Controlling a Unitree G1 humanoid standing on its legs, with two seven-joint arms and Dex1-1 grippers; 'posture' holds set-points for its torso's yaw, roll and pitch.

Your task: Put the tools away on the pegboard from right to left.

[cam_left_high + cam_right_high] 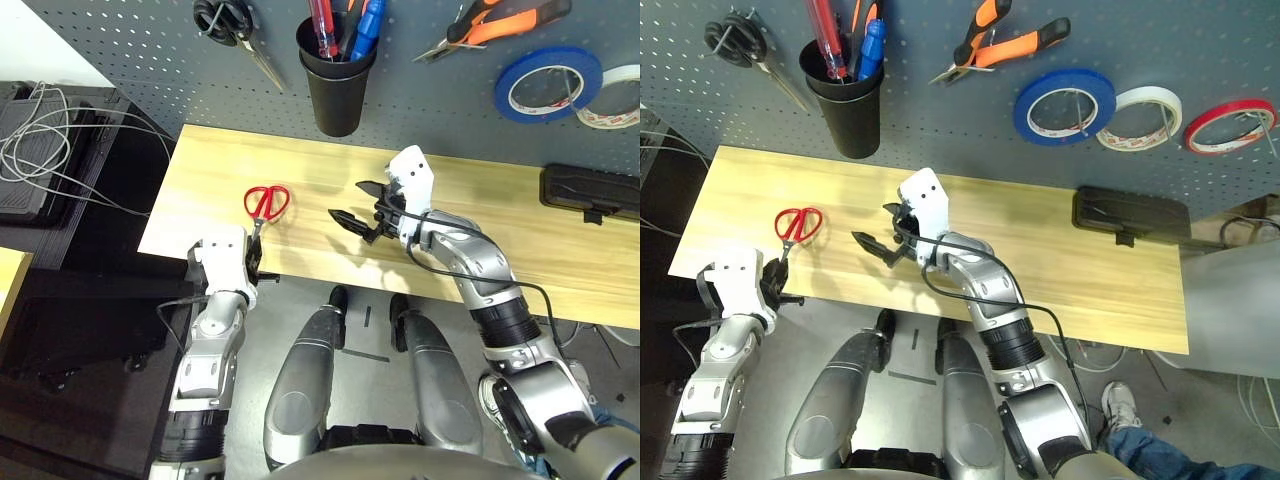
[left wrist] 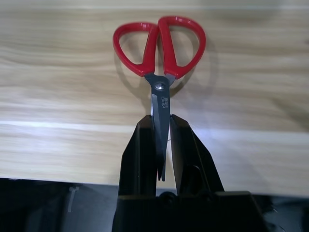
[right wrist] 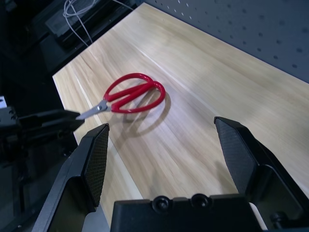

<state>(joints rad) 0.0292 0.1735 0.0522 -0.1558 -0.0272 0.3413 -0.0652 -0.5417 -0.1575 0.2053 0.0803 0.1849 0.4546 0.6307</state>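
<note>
The left gripper [image 2: 162,145] pinches the steel blades of the red-handled scissors [image 1: 266,204] near the desk's [image 1: 480,250] front-left edge; the right gripper [image 3: 164,154] hangs wide open, empty. Hand over handles-first, gripping firmly before release, toward the dark grey perforated pegboard [image 1: 120,60].

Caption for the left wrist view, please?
Left gripper shut on the red-handled scissors' blades at the wooden table edge.
</note>
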